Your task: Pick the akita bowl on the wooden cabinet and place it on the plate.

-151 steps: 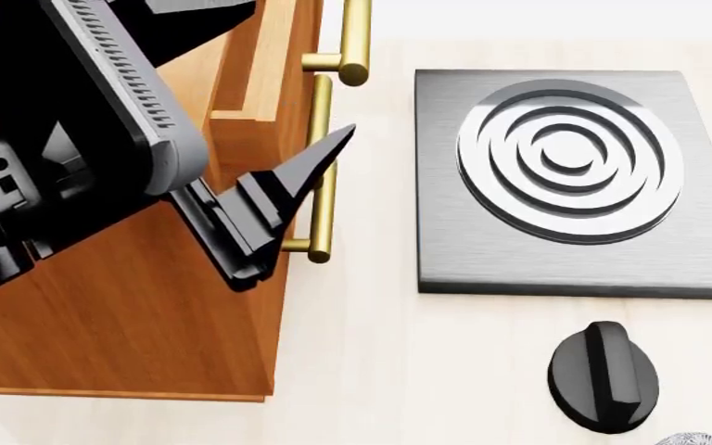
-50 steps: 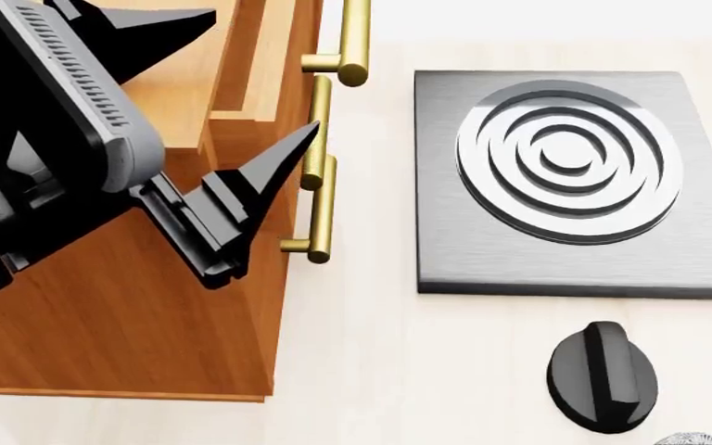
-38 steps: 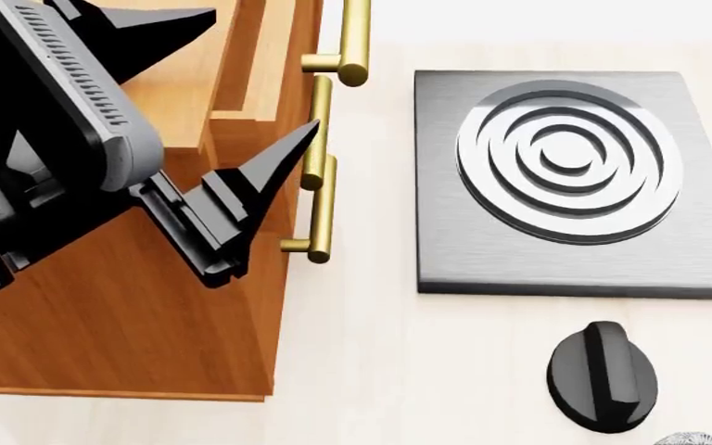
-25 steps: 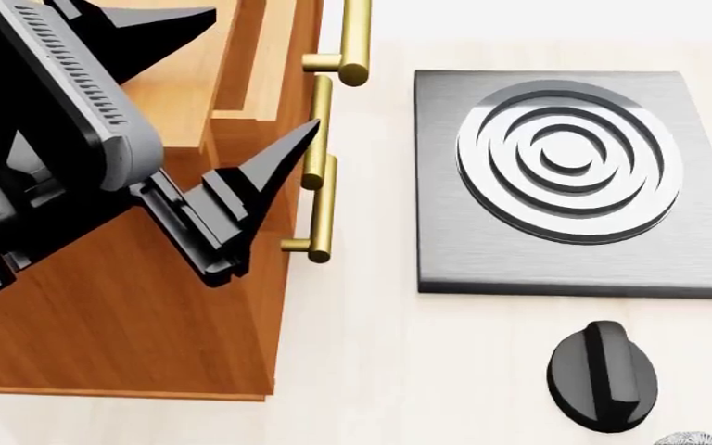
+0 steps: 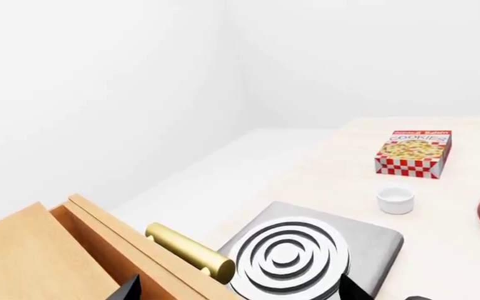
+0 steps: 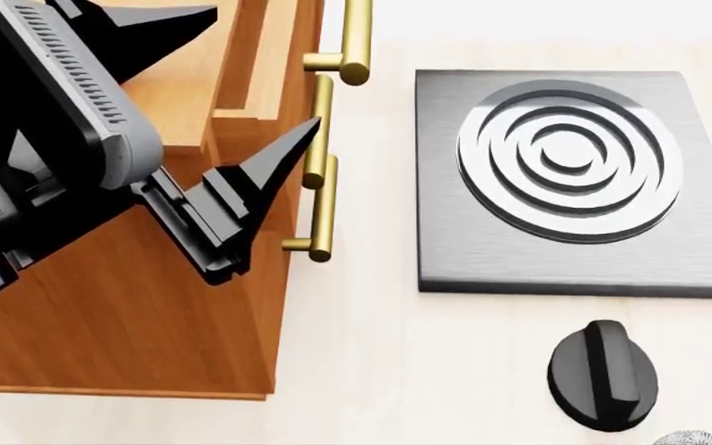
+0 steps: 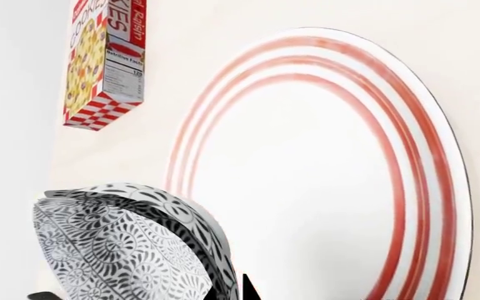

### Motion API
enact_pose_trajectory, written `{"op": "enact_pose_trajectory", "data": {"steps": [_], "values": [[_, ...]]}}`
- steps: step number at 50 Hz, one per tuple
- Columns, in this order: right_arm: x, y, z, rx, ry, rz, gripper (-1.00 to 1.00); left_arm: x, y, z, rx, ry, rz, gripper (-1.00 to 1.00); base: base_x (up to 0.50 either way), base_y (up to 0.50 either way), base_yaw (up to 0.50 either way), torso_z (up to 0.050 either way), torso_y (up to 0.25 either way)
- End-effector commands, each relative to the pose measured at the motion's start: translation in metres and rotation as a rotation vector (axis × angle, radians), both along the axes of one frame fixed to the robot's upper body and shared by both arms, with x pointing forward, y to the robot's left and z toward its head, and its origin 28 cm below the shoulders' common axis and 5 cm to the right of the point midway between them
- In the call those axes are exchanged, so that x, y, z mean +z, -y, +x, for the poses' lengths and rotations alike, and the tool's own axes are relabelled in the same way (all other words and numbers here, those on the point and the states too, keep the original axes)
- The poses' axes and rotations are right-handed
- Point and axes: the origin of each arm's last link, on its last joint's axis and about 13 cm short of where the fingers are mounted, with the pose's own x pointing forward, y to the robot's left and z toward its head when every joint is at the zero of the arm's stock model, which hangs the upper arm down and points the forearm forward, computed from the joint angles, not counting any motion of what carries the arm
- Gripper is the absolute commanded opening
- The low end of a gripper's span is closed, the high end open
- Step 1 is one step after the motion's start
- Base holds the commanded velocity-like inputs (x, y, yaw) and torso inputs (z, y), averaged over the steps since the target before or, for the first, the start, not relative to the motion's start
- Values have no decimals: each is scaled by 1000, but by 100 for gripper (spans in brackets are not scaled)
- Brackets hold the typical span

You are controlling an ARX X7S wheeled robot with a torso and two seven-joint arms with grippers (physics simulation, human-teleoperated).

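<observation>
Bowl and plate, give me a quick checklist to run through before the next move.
1. Left gripper open and empty: ok. Its jaws are spread above the cabinet with nothing between them.
2. Target on the cabinet in sight: cannot tell. Nothing shows on the visible part of its top, and the arm hides much of it.
3. Plate free to receive: ok. Its white middle is bare.
4. Patterned bowl located: ok. It is close to the right wrist camera, by the plate's rim.
5. Patterned bowl held or resting: cannot tell. Its base is out of frame.
</observation>
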Motion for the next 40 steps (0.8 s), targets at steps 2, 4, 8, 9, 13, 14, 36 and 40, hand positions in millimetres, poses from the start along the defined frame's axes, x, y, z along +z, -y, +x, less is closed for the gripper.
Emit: {"op": "enact_pose_trajectory", "data": {"steps": [2, 4, 8, 9, 13, 14, 36, 40], "values": [[1, 1, 2, -5, 9, 0, -100, -16, -5, 7, 49, -48, 33, 100, 0, 0, 0, 0, -6], [1, 1, 3, -4, 13, 1, -100, -18, -6, 7, 50, -50, 33, 100, 0, 0, 0, 0, -5], [2, 3, 3, -12, 17, 3, -100, -19, -6, 7, 51, -54, 31, 100, 0, 0, 0, 0, -3], [1, 4, 3, -14, 16, 6, -100, -19, -6, 7, 52, -54, 30, 100, 0, 0, 0, 0, 0], [1, 3, 3, -17, 18, 9, -100, -19, -6, 7, 51, -54, 30, 100, 0, 0, 0, 0, -5], [1, 3, 3, -16, 17, 9, -100, -19, -6, 7, 51, -55, 30, 100, 0, 0, 0, 0, 0], [-4, 2, 3, -45, 23, 42, -100, -23, -6, 9, 52, -63, 28, 100, 2, 0, 0, 0, -4], [-4, 2, 2, -50, 18, 49, -100, -23, -6, 9, 53, -62, 27, 100, 3, 0, 0, 0, -5]]}}
